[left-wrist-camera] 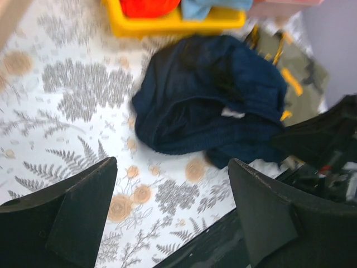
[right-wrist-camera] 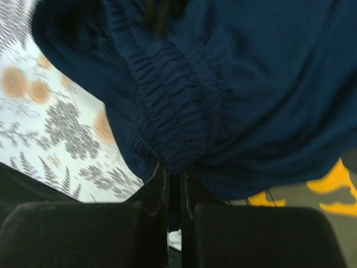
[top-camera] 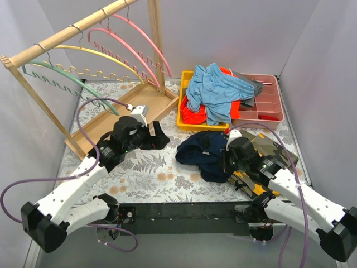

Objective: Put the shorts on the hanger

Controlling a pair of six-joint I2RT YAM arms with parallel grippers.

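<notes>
The dark navy shorts lie bunched on the patterned table, right of centre; they also show in the left wrist view. My right gripper is shut on the elastic waist edge of the shorts; in the top view it sits at the pile's near right side. My left gripper is open and empty, above the table left of the shorts, and in the top view it is at centre left. The mint-green hanger hangs on the wooden rack at far left.
A yellow hanger and pink hangers hang on the same wooden rack. A yellow bin holds light blue shorts and an orange garment. A pink tray stands at the right. A camouflage garment lies under my right arm.
</notes>
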